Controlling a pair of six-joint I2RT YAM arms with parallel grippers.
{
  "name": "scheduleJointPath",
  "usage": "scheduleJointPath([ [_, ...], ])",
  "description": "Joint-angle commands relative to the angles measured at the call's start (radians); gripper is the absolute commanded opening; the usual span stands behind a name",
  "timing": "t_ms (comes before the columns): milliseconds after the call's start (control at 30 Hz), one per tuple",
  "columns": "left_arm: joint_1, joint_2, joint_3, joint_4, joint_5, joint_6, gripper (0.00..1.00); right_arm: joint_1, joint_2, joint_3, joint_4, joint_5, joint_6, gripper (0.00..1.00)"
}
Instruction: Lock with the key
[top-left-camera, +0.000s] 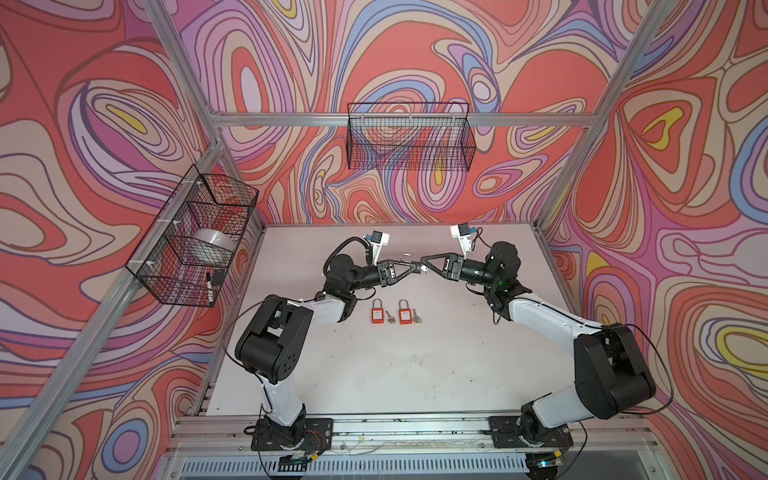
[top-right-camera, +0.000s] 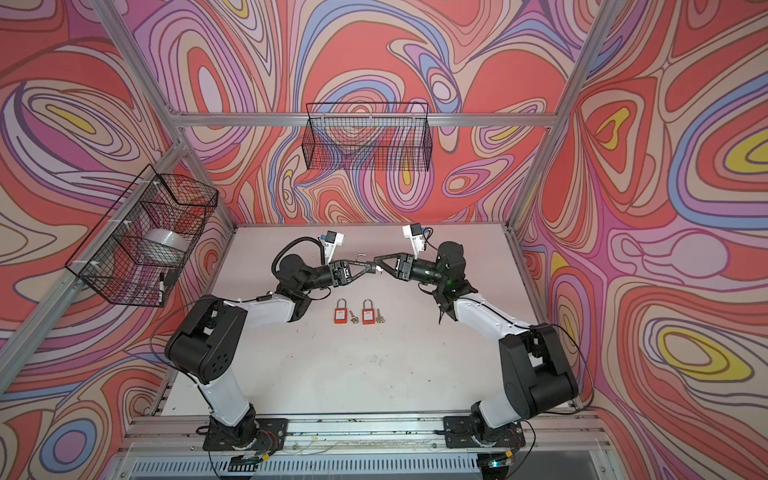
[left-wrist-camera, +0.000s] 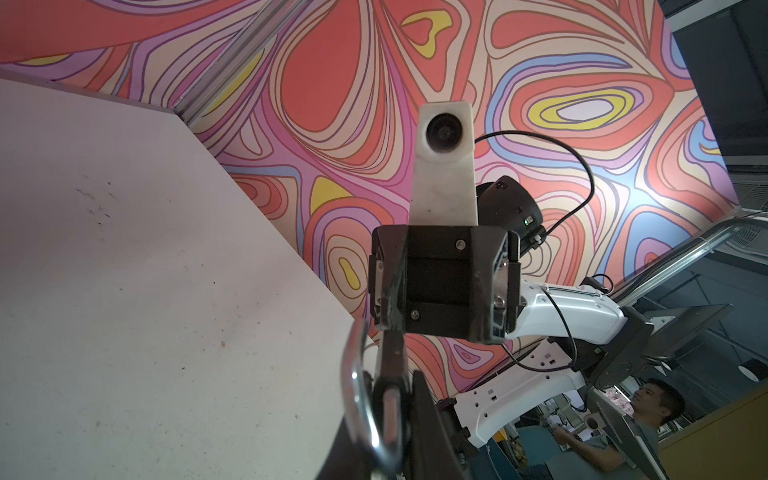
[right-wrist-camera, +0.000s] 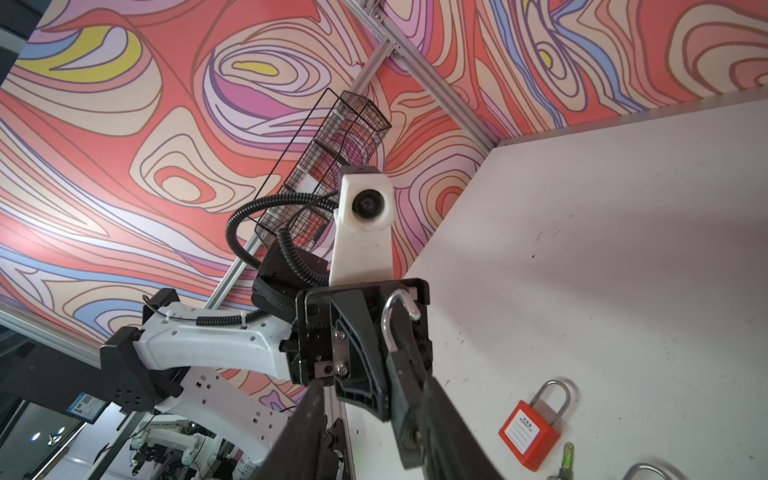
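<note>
Padlocks (top-left-camera: 377, 316) obstruct mid-table; table (top-left-camera: 415, 386) front passable.

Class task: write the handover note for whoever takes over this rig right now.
Left end effector: shut on a padlock with an open silver metal shackle, held in the air.
Right end effector: tip to tip with it; grip unclear.
White table: two red plastic padlocks, shackles closed, metal keys beside them.
Done: padlock lifted. Left: lock it.

Back-wall wire basket (top-left-camera: 409, 141); side-wall wire basket (top-left-camera: 174, 286) with pale roll (top-left-camera: 212, 245) and marker (top-left-camera: 210, 287).
</note>
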Motion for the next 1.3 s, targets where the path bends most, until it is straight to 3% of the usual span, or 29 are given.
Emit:
scheduleJointPath([
  [0,0.003,-0.042,0.022,0.087,-0.008,-0.008,0.0,0.006,0.011,-0.02,0.016,-0.005,0.0,0.43],
  [300,0.003,-0.046,0.022,0.077,-0.009,-0.003,0.0,0.01,-0.002,-0.035,-0.047,-0.006,-0.039,0.45],
  [500,0.003,-0.049,0.018,0.076,-0.014,0.001,0.0,0.046,0.023,-0.025,-0.037,-0.023,-0.032,0.32],
  [700,0.003,-0.055,0.008,0.072,-0.012,0.003,0.0,0.052,0.055,-0.025,0.068,-0.038,0.036,0.11],
  [900,0.004,-0.074,-0.002,0.036,-0.008,0.029,0.0,0.055,0.061,-0.014,0.065,-0.039,0.049,0.0],
  [967,0.003,-0.078,-0.006,0.024,-0.009,0.038,0.06,0.056,0.064,-0.007,0.059,-0.048,0.05,0.0],
  [1067,0.005,-0.084,-0.01,0.016,-0.019,0.045,0.28,0.055,0.071,-0.017,0.097,-0.041,0.077,0.0],
  [1267,0.031,-0.107,-0.027,0.012,-0.04,0.055,0.48,0.054,0.062,-0.031,0.139,-0.014,0.091,0.0],
])
